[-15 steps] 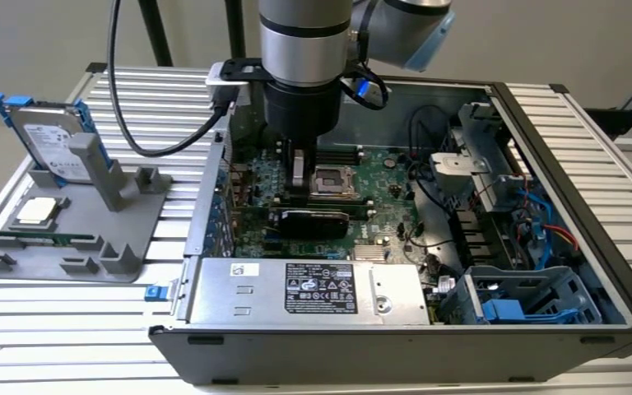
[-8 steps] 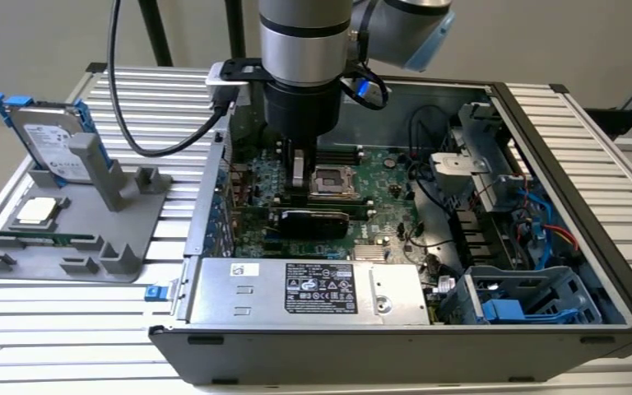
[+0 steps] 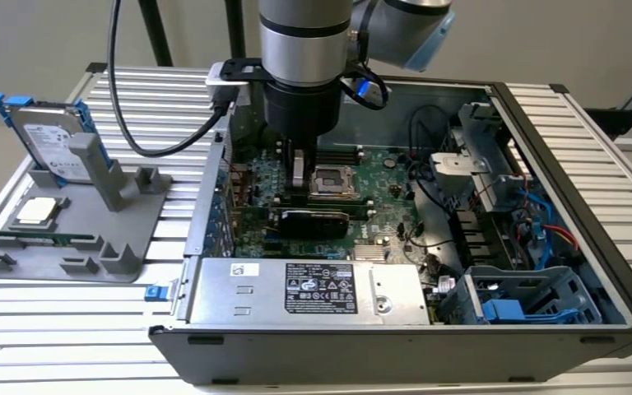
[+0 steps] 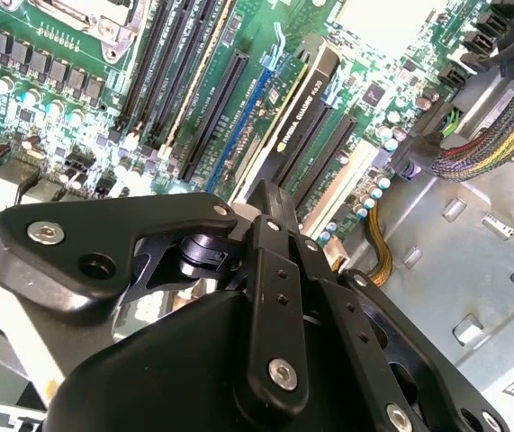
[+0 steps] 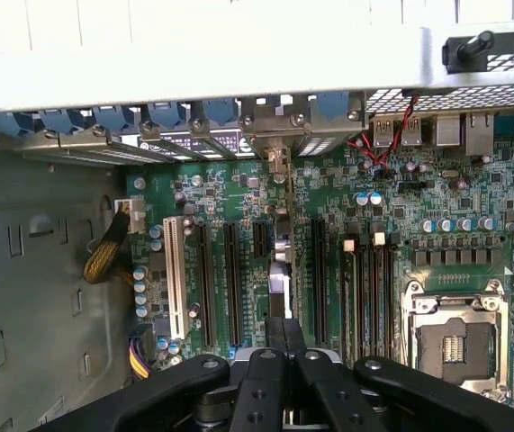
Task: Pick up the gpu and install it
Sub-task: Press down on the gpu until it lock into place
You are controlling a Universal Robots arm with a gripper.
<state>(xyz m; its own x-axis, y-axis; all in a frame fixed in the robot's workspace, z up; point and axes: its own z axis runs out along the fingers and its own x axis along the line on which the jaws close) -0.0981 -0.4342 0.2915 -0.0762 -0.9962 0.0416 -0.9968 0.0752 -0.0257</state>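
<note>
1 gpu in play — seated on edge in a motherboard slot inside the open case, black cooler face showing in the second wrist view, seen edge-on in the first wrist view. Gripper right over its top edge, fingers drawn together with nothing visibly clamped between them; looks like resting on or hovering just above the card, contact itself hard to confirm.

Handling, as a judgement: stiff, fairly light, but fragile — bare circuit board on 1 face, contacts along the bottom edge. Best taken by the long top edge or cooler body, kept upright, pressed straight down, never twisted.

Around it, in the exterior view: processor socket just at 12 o'clock of the card, power supply close at 6 o'clock, drive cage at 4 o'clock, loose cables at 2 o'clock. Outside the case at 9 o'clock, grey holder with the hard drive standing in it and a memory stick lying flat. Neighbouring slots tight on both sides of the card, yellow cable bundle well apart, blue bracket latches along the case's rear wall — little room for sideways drift.
</note>
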